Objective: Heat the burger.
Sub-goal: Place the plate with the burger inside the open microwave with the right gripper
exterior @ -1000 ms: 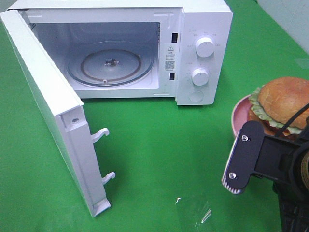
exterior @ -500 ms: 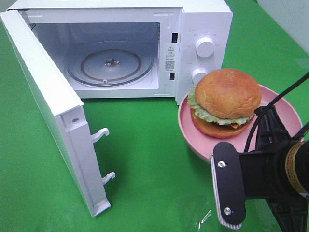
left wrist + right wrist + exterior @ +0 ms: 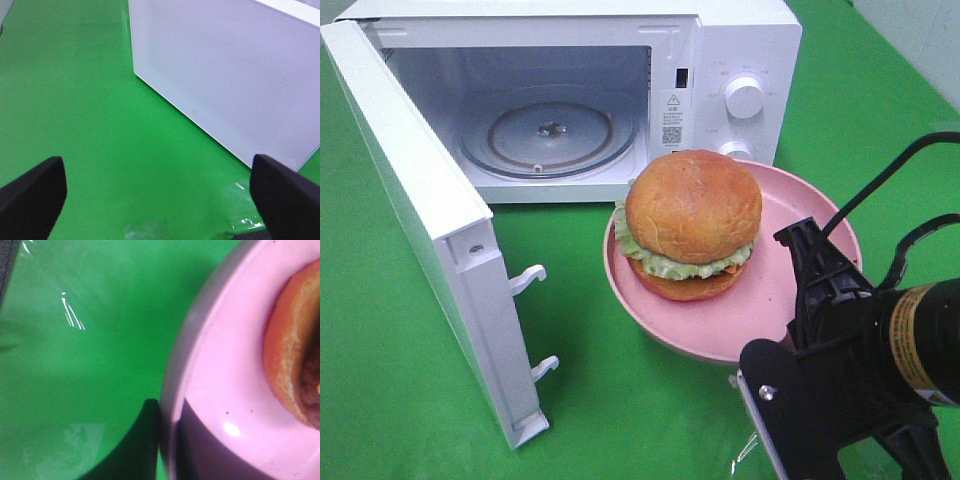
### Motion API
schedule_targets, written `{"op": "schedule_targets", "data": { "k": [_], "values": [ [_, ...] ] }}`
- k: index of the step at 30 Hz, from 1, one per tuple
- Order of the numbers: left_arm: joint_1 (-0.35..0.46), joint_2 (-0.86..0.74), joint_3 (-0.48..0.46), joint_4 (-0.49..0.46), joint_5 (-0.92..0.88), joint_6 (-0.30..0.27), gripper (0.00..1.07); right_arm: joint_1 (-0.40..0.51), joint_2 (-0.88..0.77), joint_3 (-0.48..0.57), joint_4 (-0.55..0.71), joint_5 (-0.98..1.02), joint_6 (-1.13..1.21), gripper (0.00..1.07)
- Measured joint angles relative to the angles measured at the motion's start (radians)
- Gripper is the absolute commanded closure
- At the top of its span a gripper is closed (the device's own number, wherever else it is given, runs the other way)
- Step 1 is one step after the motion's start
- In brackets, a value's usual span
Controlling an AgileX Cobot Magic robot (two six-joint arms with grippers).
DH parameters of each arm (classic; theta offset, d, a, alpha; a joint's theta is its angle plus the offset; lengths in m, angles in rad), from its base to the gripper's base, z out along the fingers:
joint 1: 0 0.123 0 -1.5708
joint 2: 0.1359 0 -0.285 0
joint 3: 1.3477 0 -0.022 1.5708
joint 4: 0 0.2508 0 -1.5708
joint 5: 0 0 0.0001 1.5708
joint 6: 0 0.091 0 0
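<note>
The burger (image 3: 693,205) is golden-brown, the plate (image 3: 765,300) pink (cloth (image 3: 620,400) green)

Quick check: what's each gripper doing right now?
Left gripper: open, holding nothing.
Right gripper: shut on the rim of the pink plate that carries the burger.

microwave cavity (image 3: 520,75): mouth open at upper centre; only the glass turntable (image 3: 548,133) lies on its floor.
door (image 3: 415,200): swung wide, walling the left of the frame, latch hooks (image 3: 528,280) jutting toward centre.
plate (image 3: 760,290) with burger (image 3: 692,215): fills centre right, in front of the control panel (image 3: 760,55) and the cavity's right edge.
green cloth (image 3: 580,300): bare stretch between door and plate, lower centre.
right arm (image 3: 850,390): blocks the lower right corner.
</note>
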Motion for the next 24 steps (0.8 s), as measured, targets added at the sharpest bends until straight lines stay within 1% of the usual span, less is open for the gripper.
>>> {"op": "schedule_targets", "data": {
  "k": [3, 5, 6, 7, 8, 9, 10, 11, 12, 13, 14, 16, 17, 18, 19, 20, 21, 22, 23, 24],
  "values": [
    [0.000, 0.000, 0.000, 0.000, 0.000, 0.000, 0.16, -0.023, 0.000, 0.000, 0.003, -0.016, -0.019, 1.07],
    [0.000, 0.000, 0.000, 0.000, 0.000, 0.000, 0.16, -0.107, 0.001, 0.000, 0.021, -0.076, -0.141, 1.07],
    [0.000, 0.000, 0.000, 0.000, 0.000, 0.000, 0.16, -0.107, 0.001, 0.000, 0.021, -0.076, -0.141, 1.07],
    [0.000, 0.000, 0.000, 0.000, 0.000, 0.000, 0.16, -0.146, 0.001, 0.000, 0.051, -0.108, -0.209, 1.07],
    [0.000, 0.000, 0.000, 0.000, 0.000, 0.000, 0.16, -0.146, 0.001, 0.000, 0.051, -0.108, -0.209, 1.07],
    [0.000, 0.000, 0.000, 0.000, 0.000, 0.000, 0.16, -0.178, 0.001, 0.000, 0.098, -0.133, -0.297, 1.07],
    [0.000, 0.000, 0.000, 0.000, 0.000, 0.000, 0.16, -0.178, 0.001, 0.000, 0.098, -0.133, -0.297, 1.07],
    [0.000, 0.000, 0.000, 0.000, 0.000, 0.000, 0.16, -0.207, 0.001, 0.000, 0.154, -0.145, -0.382, 1.07],
    [0.000, 0.000, 0.000, 0.000, 0.000, 0.000, 0.16, -0.207, 0.001, 0.000, 0.154, -0.145, -0.382, 1.07],
    [0.000, 0.000, 0.000, 0.000, 0.000, 0.000, 0.16, -0.240, 0.001, 0.000, 0.212, -0.146, -0.479, 1.07],
    [0.000, 0.000, 0.000, 0.000, 0.000, 0.000, 0.16, -0.240, 0.001, 0.000, 0.212, -0.146, -0.479, 1.07],
    [0.000, 0.000, 0.000, 0.000, 0.000, 0.000, 0.16, -0.283, 0.001, 0.000, 0.309, -0.141, -0.624, 1.07],
    [0.000, 0.000, 0.000, 0.000, 0.000, 0.000, 0.16, -0.283, 0.001, 0.000, 0.309, -0.141, -0.624, 1.07],
    [0.000, 0.000, 0.000, 0.000, 0.000, 0.000, 0.16, -0.305, 0.001, 0.000, 0.379, -0.139, -0.730, 1.07],
    [0.000, 0.000, 0.000, 0.000, 0.000, 0.000, 0.16, -0.305, 0.001, 0.000, 0.379, -0.139, -0.730, 1.07],
    [0.000, 0.000, 0.000, 0.000, 0.000, 0.000, 0.16, -0.326, 0.001, 0.000, 0.472, -0.139, -0.859, 1.07],
    [0.000, 0.000, 0.000, 0.000, 0.000, 0.000, 0.16, -0.326, 0.001, 0.000, 0.472, -0.139, -0.859, 1.07],
    [0.000, 0.000, 0.000, 0.000, 0.000, 0.000, 0.16, -0.345, 0.001, 0.000, 0.555, -0.139, -0.970, 1.07],
    [0.000, 0.000, 0.000, 0.000, 0.000, 0.000, 0.16, -0.345, 0.001, 0.000, 0.555, -0.139, -0.970, 1.07],
    [0.000, 0.000, 0.000, 0.000, 0.000, 0.000, 0.16, -0.366, 0.001, 0.000, 0.636, -0.140, -1.076, 1.07]
  ]
}}
